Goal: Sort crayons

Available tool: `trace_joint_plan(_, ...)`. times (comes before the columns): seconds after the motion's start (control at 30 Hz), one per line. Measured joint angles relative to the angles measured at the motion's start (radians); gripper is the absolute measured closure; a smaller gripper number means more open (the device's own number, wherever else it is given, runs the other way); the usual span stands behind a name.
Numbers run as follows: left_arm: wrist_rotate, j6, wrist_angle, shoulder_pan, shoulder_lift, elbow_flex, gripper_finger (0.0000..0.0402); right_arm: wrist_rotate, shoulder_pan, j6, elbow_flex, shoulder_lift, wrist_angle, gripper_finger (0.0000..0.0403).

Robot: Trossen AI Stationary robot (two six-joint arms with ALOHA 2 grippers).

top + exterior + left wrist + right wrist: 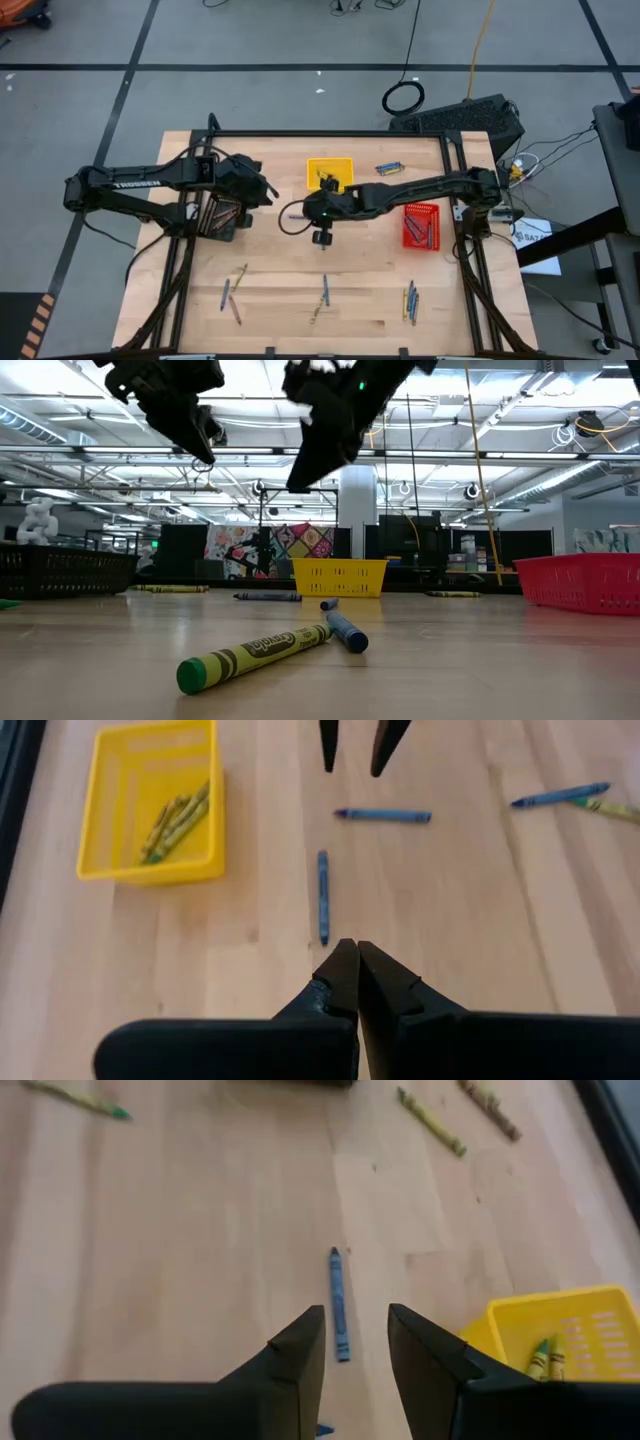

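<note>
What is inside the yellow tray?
The yellow tray holds a few yellow-green crayons lying together. Nothing else shows inside; the near wall hides a little floor.

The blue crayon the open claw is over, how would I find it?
Find the yellow tray at the table's far middle. Near it lies one blue crayon, apart from the tray, with the right claw open above it. Another blue crayon lies crosswise nearby.

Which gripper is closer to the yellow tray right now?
Right. The right gripper hangs open just beside the yellow tray, over a blue crayon. The left gripper sits shut, farther off.
</note>
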State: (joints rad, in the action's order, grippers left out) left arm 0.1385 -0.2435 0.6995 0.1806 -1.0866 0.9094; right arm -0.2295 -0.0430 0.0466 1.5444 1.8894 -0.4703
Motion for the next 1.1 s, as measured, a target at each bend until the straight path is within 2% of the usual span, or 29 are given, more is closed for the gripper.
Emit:
trace_joint_plan(0.27,-0.108,0.003,0.076,0.001,0.0,0.0,0.0402,0.076,0.072,-0.024,0.0,0.088,0.051,0.0303)
trace_joint_plan(0.4,-0.118,0.003,0.115,0.001,0.0,0.0,0.0401,0.079,0.091,-0.025,0.0,0.103,0.053,0.0303)
trace_joint_plan(0.53,-0.121,0.027,0.165,0.001,0.0,0.0,0.0402,0.154,0.103,-0.02,0.0,0.11,0.068,0.0303)
trace_joint_plan(0.77,-0.196,0.064,0.223,0.001,0.0,0.0,0.0401,0.183,0.108,-0.006,0.001,0.165,0.118,0.0303)
trace_joint_plan(1.1,-0.201,0.079,0.232,0.001,0.0,0.0,0.0402,0.179,0.108,-0.003,0.0,0.24,0.152,0.0303)
